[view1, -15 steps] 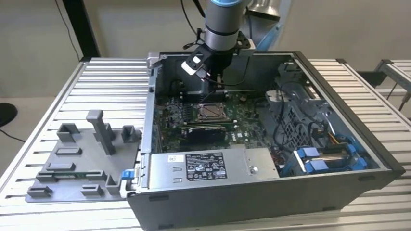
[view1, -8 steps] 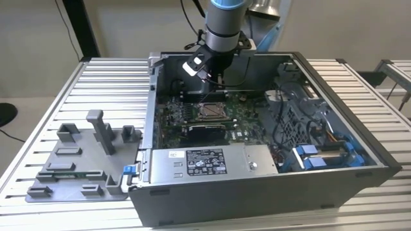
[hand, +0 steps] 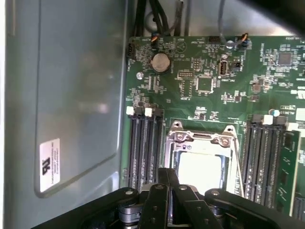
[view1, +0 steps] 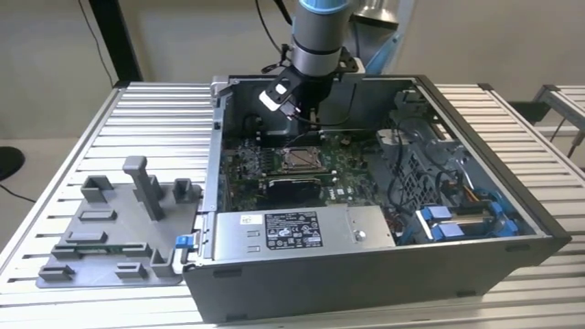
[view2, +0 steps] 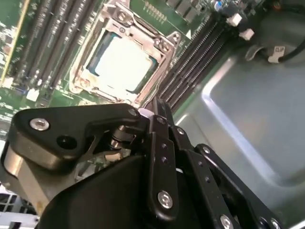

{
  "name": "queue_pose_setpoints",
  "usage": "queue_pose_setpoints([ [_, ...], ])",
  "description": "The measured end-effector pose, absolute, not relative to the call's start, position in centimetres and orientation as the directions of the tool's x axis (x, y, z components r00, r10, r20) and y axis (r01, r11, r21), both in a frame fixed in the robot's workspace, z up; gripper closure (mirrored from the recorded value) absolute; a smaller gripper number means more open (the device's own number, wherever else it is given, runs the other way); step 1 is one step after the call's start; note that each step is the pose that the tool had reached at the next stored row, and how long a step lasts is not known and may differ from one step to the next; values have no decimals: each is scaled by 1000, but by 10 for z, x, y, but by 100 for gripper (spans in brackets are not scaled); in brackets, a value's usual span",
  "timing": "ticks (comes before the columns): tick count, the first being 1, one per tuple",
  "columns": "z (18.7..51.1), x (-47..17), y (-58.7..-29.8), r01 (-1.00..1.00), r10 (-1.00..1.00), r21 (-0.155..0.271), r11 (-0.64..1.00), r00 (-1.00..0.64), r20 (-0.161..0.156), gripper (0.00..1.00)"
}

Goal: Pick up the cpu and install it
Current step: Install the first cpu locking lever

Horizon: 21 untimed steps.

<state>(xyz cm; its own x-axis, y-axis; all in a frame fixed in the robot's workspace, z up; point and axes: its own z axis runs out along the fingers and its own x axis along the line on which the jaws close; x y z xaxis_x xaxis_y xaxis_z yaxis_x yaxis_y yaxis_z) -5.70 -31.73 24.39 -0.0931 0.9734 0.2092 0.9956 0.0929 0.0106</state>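
Grey cylindrical arm [view1: 318, 31], blue ring, black screw-studded hand [view2: 159, 143].

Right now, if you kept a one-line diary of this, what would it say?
cpu: lying in motherboard socket | end effector: above socket, holding nothing | computer case: open on table

An open computer case [view1: 475, 253] sits on the slatted table [view1: 137, 110], toward its edge on the exterior view's right. A plastic tray [view1: 92, 247] lies just beside the case, toward the opposite edge. Inside the case, the motherboard [view1: 274, 171] lies flat on the floor. The cpu [view2: 125, 64] sits in the socket [view1: 299, 159] at the board's middle, memory slots [hand: 143, 148] on either side. The power-supply box [view1: 302, 229] lies along the case's near wall. The gripper [view1: 309, 118] hangs above the socket.
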Motion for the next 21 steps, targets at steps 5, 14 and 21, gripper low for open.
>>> queue_pose_setpoints([
  [5,255,-78,-319,996,973,11,93,-93,213,100],
  [14,261,-82,-318,996,960,17,92,-93,263,100],
  [21,277,-91,-319,996,956,20,92,-94,279,100],
])
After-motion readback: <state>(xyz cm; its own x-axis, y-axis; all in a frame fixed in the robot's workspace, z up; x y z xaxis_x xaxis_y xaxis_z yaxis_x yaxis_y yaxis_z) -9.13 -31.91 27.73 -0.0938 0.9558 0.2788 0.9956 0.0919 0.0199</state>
